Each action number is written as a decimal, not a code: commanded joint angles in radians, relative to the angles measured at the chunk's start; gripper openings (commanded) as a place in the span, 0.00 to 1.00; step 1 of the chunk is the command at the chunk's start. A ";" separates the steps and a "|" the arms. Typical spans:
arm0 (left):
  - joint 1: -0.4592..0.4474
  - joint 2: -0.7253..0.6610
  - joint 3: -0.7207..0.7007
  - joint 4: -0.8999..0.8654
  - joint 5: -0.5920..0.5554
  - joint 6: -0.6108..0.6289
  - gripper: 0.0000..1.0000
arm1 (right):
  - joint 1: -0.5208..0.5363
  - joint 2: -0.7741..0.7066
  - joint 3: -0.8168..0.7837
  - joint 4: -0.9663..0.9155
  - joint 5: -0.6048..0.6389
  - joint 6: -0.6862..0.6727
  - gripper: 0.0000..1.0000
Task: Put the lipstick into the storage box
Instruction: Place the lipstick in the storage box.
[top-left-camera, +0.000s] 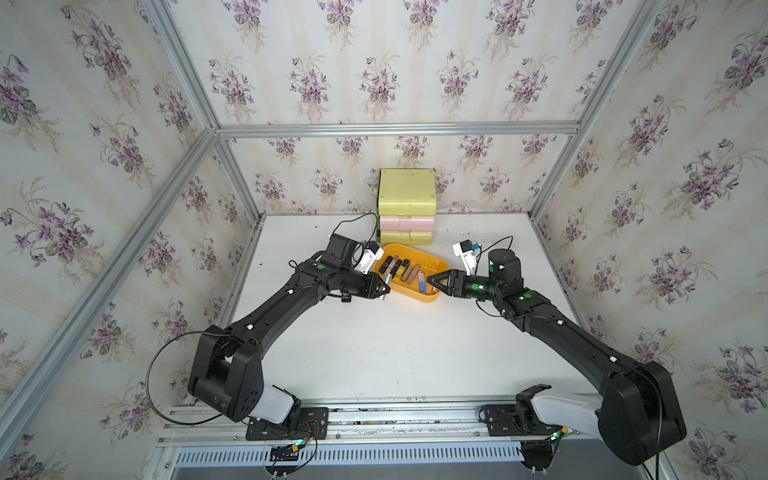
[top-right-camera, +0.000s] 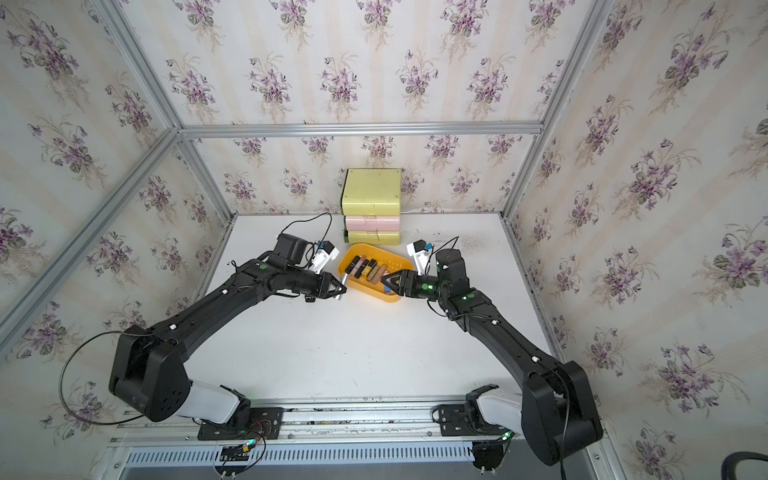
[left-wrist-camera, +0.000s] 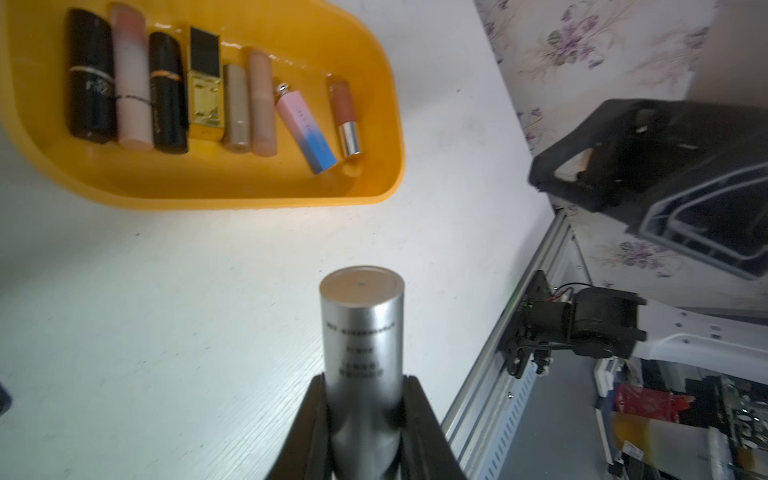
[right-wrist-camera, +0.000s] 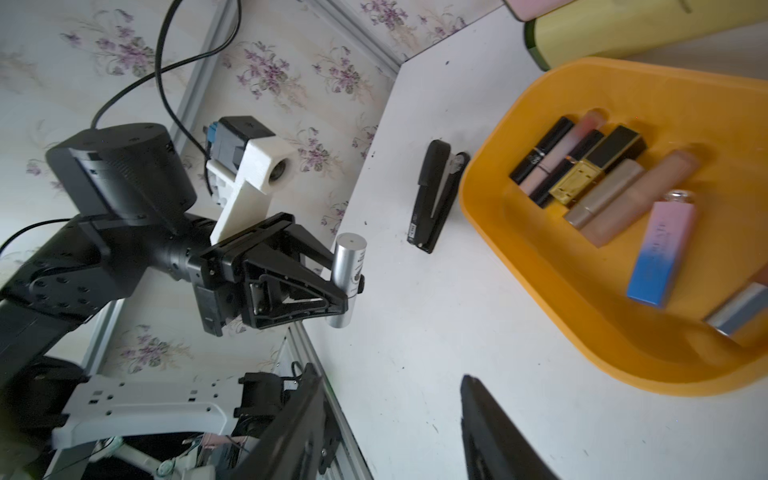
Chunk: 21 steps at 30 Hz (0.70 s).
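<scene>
In both top views, the left jaws clamp a silver lipstick (top-left-camera: 386, 286) (top-right-camera: 340, 287) just outside one end of the orange storage box (top-left-camera: 432, 261) (top-right-camera: 400, 261), while the right jaws stand partly open and empty at the box's opposite end. The left wrist view shows the lipstick (left-wrist-camera: 361, 332) held above the white surface (left-wrist-camera: 166, 332), near the box (left-wrist-camera: 249, 199) and its eight tubes. In the right wrist view, a black stapler (right-wrist-camera: 436, 195) lies beside the box (right-wrist-camera: 540, 266).
</scene>
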 joint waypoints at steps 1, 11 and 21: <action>0.001 -0.023 -0.014 0.176 0.176 -0.101 0.16 | 0.017 0.001 0.006 0.142 -0.142 0.053 0.58; -0.006 -0.085 -0.067 0.408 0.291 -0.243 0.16 | 0.087 0.001 0.071 0.183 -0.148 0.065 0.62; -0.039 -0.115 -0.068 0.420 0.300 -0.247 0.17 | 0.112 0.049 0.113 0.212 -0.140 0.082 0.62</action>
